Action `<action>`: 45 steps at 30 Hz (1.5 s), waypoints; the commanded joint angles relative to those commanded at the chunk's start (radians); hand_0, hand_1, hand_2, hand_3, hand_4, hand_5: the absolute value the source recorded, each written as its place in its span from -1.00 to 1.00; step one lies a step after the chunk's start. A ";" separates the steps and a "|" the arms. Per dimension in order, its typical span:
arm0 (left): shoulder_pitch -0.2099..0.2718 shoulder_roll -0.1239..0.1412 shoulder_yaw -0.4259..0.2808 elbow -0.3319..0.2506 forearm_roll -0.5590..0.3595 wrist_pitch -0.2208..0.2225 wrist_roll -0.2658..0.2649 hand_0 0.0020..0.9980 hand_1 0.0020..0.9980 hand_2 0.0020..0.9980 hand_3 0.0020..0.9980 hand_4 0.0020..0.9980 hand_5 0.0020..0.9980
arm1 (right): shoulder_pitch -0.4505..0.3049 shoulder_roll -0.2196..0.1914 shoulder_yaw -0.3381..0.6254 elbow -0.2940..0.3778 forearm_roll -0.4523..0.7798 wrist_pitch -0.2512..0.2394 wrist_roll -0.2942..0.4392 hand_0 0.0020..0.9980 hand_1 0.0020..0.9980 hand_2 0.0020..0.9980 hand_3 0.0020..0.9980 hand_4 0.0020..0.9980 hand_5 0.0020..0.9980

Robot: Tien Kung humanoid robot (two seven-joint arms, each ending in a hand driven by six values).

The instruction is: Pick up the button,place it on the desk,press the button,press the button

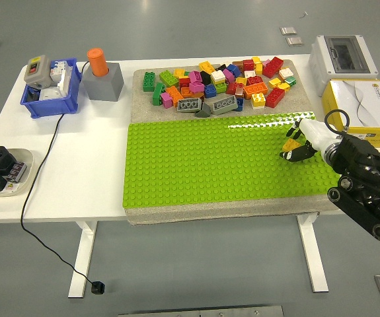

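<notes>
The button [36, 71] is a grey box with a green and a red push cap. It lies on top of other parts in the blue bin [71, 99] at the table's far left. A black cable [44, 158] runs from the bin across the table and down to the floor. My right hand [295, 146] hovers low over the right end of the green baseplate [209, 165], far from the button, with its fingers partly closed and holding an orange brick. The left arm does not show.
An orange cylinder [98, 61] stands on a grey block next to the bin. Several loose coloured bricks [223, 82] lie behind the baseplate. A tray [24, 158] with black parts sits at the near left. Two white boxes [361, 109] stand at the right.
</notes>
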 joint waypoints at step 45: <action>-0.004 0.002 0.018 0.000 -0.021 0.003 -0.004 0.37 0.30 0.41 0.53 0.51 0.20 | 0.038 0.006 -0.068 -0.048 -0.002 -0.031 0.005 -0.43 -0.28 0.04 0.28 0.34 -0.84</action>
